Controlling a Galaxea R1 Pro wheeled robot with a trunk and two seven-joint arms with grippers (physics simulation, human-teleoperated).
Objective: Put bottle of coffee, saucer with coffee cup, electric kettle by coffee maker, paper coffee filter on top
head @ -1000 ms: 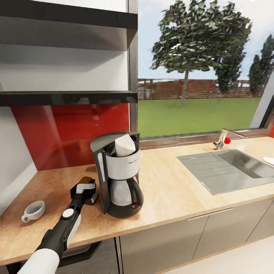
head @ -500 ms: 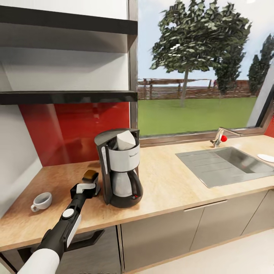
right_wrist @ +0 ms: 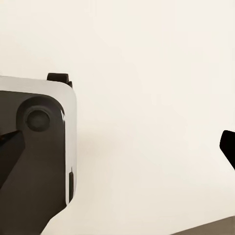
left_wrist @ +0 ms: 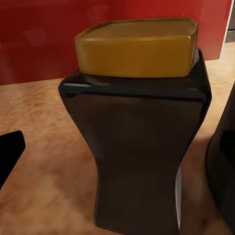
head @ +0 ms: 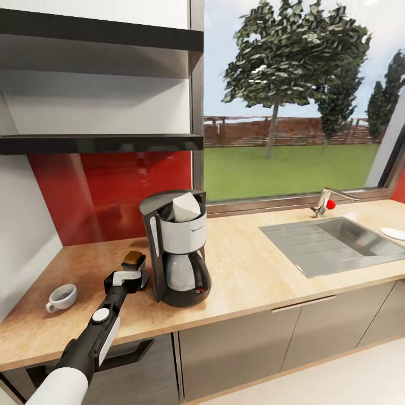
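The coffee maker [head: 179, 256] stands on the kitchen countertop [head: 253, 275] with the white paper coffee filter [head: 185, 207] in its open top. Just left of it the bottle of coffee [head: 134, 261], dark with a tan-gold cap, stands on the counter. My left gripper [head: 135, 277] is open around the bottle. In the left wrist view the bottle [left_wrist: 139, 132] rests upright, and one black fingertip [left_wrist: 9, 152] stays apart from it. The coffee cup [head: 61, 297] sits at the far left. The saucer [head: 392, 232] lies at the right edge. My right gripper [right_wrist: 117, 152] is open and holds nothing.
The kitchen shelf [head: 101, 143] hangs above the red backsplash [head: 101, 191]. A steel sink [head: 332, 242] with a tap [head: 326, 203] is set into the counter on the right. Grey cabinet fronts [head: 236, 349] run below. A large window [head: 292, 101] lies behind.
The whole view has shifted and drawn back slightly since a second ago, so the camera moved. The bottle keeps the same place beside the coffee maker, while the left gripper has drawn back slightly from it.
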